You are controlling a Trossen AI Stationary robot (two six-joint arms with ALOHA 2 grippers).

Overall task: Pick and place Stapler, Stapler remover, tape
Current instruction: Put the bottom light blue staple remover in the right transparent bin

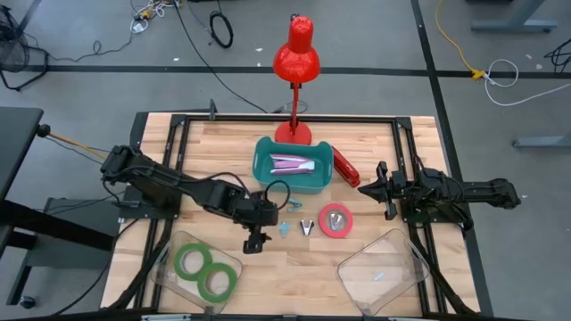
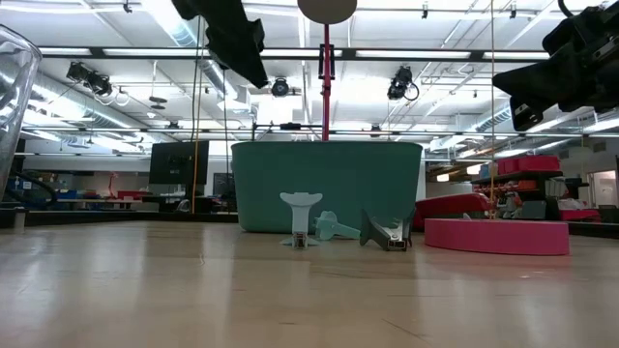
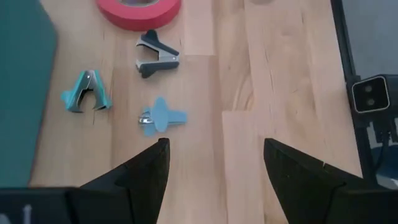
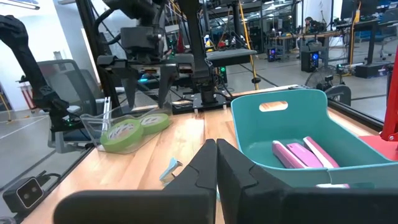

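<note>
High view: wood-plank desk [image 1: 241,143] on a black frame, grey floor with loose cables around it; left gripper [image 1: 256,241] hangs mid-desk, jaws apart, empty, right gripper [image 1: 373,189] waits at the right side, jaws together. Two green tape rolls [image 1: 204,271] sit in a clear tray front left, red-pink tape [image 1: 335,220] lies flat just beside the small staple removers [image 1: 307,227]; red stapler [image 1: 345,168] touches the teal bin [image 1: 292,177]. Low view: open lab hall, ceiling strip lights, red lamp pole [image 2: 325,82] behind the bin. Left wrist view: three removers on bare planks
</note>
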